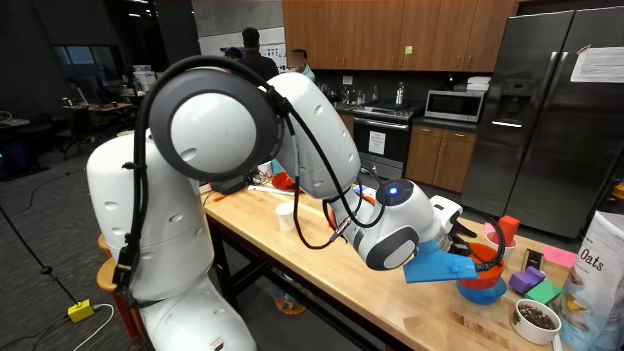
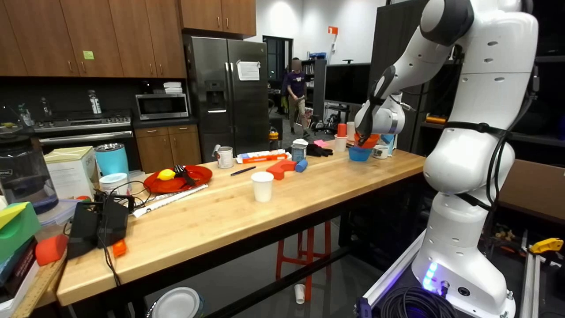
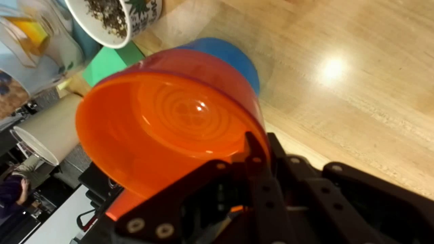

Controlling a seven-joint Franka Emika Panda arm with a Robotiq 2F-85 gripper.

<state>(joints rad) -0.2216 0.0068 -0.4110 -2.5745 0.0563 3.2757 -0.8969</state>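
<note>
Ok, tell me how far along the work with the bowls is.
Already done, it seems: the gripper has the orange bowl by the rim. In hand: that bowl, over or partly inside the blue bowl; I can't tell which. Likely left: setting it down and letting go, since the gripper is closed on its rim.

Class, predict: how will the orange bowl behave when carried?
The orange bowl is probably stiff: it shows no bend where the gripper pinches it. Its shine suggests it may slip. Held at one side, it might swivel.
</note>
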